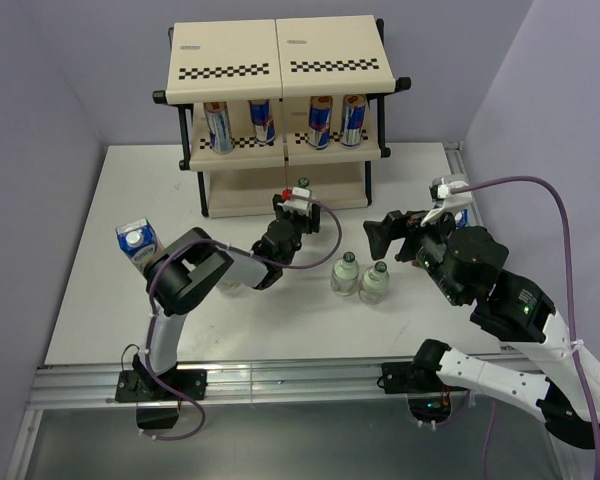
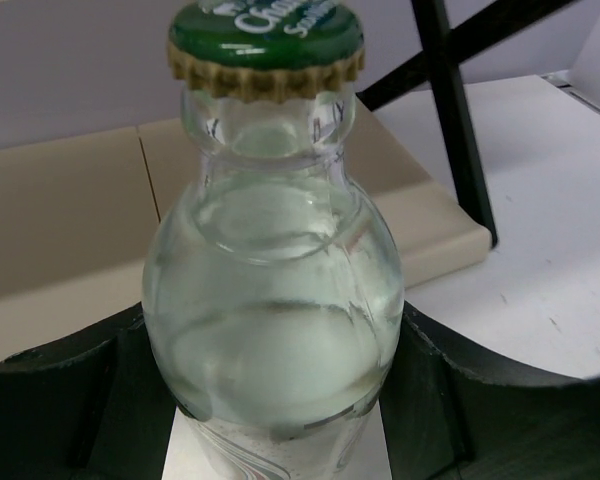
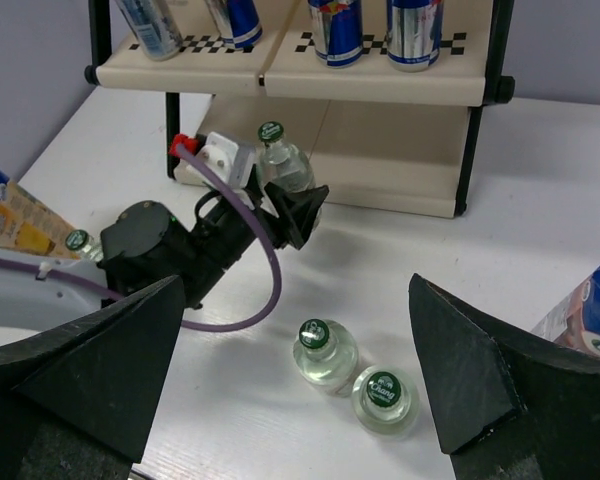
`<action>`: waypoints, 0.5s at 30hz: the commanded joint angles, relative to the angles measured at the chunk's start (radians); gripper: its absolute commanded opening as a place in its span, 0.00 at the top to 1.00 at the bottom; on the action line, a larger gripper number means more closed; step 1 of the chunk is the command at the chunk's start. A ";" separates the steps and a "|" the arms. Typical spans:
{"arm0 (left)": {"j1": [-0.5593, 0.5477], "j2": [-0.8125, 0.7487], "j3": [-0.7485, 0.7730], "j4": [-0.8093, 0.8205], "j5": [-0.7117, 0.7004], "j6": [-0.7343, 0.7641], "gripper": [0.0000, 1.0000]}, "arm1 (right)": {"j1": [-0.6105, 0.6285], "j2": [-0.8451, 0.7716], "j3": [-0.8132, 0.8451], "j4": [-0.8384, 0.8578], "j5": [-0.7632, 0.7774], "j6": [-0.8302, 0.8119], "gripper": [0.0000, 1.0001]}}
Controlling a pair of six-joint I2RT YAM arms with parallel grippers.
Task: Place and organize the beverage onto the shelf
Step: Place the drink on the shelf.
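- Four slim cans (image 1: 320,122) upright on the middle tier of the shelf (image 1: 280,60) — two on each half.
- Left gripper (image 1: 298,208) clamped on a green-capped bottle (image 2: 270,300), held upright just in front of the bottom tier.
- Right gripper (image 3: 298,290) spread wide, holding nothing, above the table (image 1: 100,300).
- Two more bottles (image 1: 345,272) standing on the table between the arms, touching.
- One carton (image 1: 137,240) by the left arm, a second carton (image 1: 450,192) by the right — both off the shelf.

A white table (image 1: 110,330) fills the middle. Pale lilac walls (image 1: 90,60) stand at 9, 12 and 3 o'clock. A metal rail (image 1: 280,385) runs along its 6 o'clock edge.
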 commanded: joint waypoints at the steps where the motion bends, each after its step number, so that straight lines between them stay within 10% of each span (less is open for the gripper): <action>1: 0.024 0.011 0.106 0.286 0.039 -0.013 1.00 | -0.005 -0.014 -0.004 0.053 -0.016 0.002 0.00; 15: 0.084 0.124 0.251 0.257 0.085 -0.021 1.00 | -0.005 -0.055 -0.039 0.094 -0.078 -0.005 0.00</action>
